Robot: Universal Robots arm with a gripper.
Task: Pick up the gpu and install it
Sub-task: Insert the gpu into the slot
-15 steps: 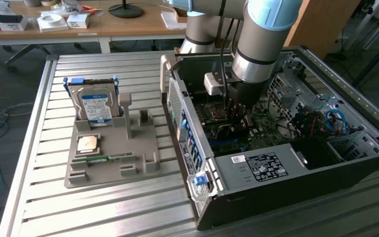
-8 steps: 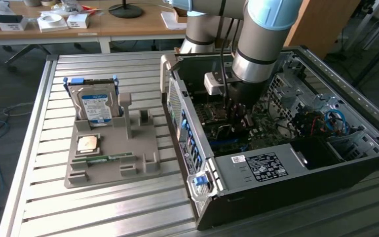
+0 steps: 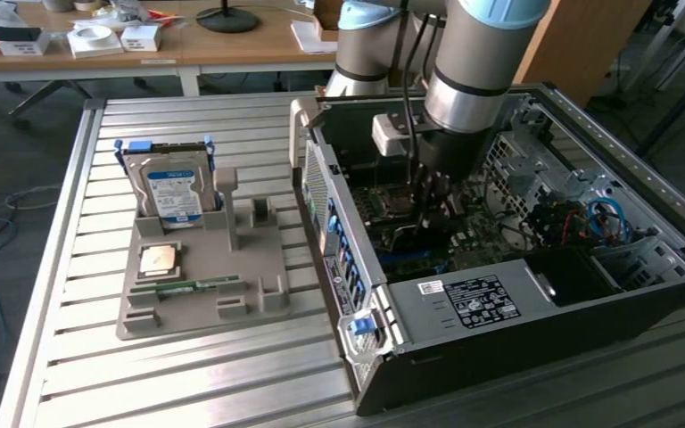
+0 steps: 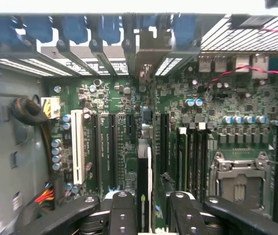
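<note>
Inside computer case [image 3: 521, 357], found graphics card [image 4: 144, 166] edge-on upon motherboard [image 4: 114, 98], lengthwise straight ahead of released gripper [image 4: 151, 198], jaws parted either side.

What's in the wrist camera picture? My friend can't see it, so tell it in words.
The gpu, a thin card, stands on edge on a green motherboard, seen from above. The claw has its two black fingers apart, one on each side of the card. A white slot and a metal processor socket lie nearby.
</note>
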